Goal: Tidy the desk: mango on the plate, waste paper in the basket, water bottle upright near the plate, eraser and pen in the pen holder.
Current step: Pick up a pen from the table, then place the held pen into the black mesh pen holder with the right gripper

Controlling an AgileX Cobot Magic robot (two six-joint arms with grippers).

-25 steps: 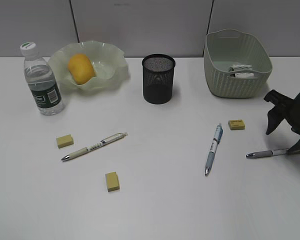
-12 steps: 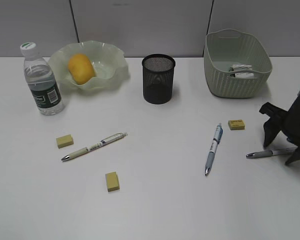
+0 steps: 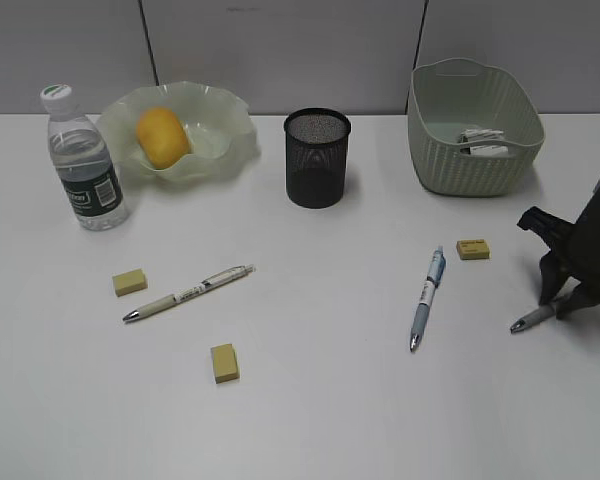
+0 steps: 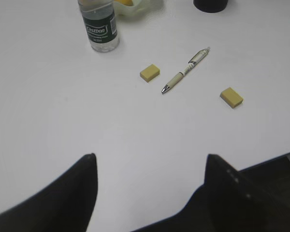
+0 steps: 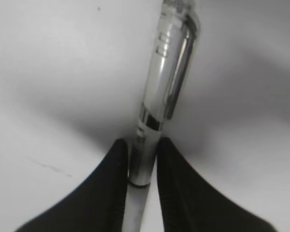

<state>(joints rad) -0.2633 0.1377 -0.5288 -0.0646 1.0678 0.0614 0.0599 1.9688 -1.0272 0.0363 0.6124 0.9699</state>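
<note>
My right gripper (image 3: pixel 563 300) stands at the desk's (image 3: pixel 310 420) right edge, shut on a grey pen (image 3: pixel 528 321) whose tip slants down to the surface. In the right wrist view both fingers (image 5: pixel 117 164) press the silver pen barrel (image 5: pixel 169 72) of that pen, pinched in the right gripper (image 5: pixel 142 147). My left gripper (image 4: pixel 150 162) hangs open over bare desk. The mango (image 3: pixel 161 137) lies in the plate (image 3: pixel 225 115). The water bottle (image 3: pixel 85 165) stands upright beside it. Waste paper (image 3: pixel 480 141) sits in the basket (image 3: pixel 470 170). The pen holder (image 3: pixel 317 158) stands mid-back.
A white pen (image 3: pixel 187 293) and a blue pen (image 3: pixel 427 297) lie on the desk. Three yellow erasers lie loose: one (image 3: pixel 129 282) at left, one (image 3: pixel 224 362) in front, one (image 3: pixel 472 249) near the basket. In the left wrist view the bottle (image 4: pixel 100 26), white pen (image 4: pixel 185 70) and two erasers (image 4: pixel 150 72) (image 4: pixel 231 96) show.
My right gripper came down over the grey pen and closed on it. The pen shifted right and now slants with its tip down. The left arm has not moved.
</note>
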